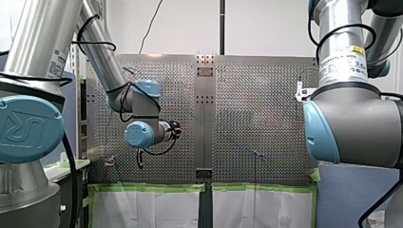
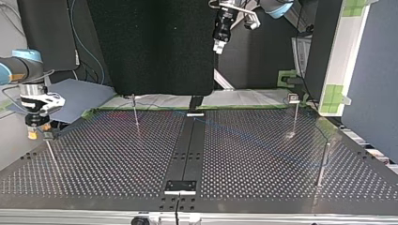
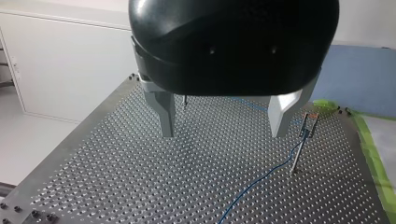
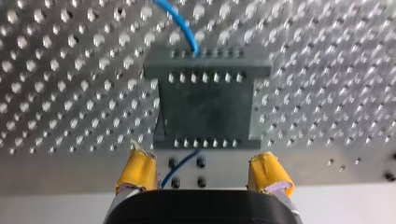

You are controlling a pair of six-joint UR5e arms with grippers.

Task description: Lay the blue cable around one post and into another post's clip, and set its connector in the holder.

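Note:
The thin blue cable [image 3: 261, 179] lies on the perforated table and runs to a slim post [image 3: 297, 156] with a clip on top, beside and below my left gripper [image 3: 222, 134]. That gripper hangs high above the table, metal fingers wide open and empty; it also shows in the top view [image 2: 218, 47]. My right gripper [image 4: 201, 156], with yellow pads, is open and empty just above a dark holder plate [image 4: 205, 107] near the table's edge. The blue cable [image 4: 184, 28] enters the plate's far side and comes out between the fingers. I cannot make out the connector.
Thin posts stand on the table [image 2: 117, 159]: one at the back left [image 2: 136, 115], one with a clip at the back right [image 2: 294, 117], one at the right [image 2: 323, 161]. A dark centre strip carries small brackets at both ends [image 2: 180, 186].

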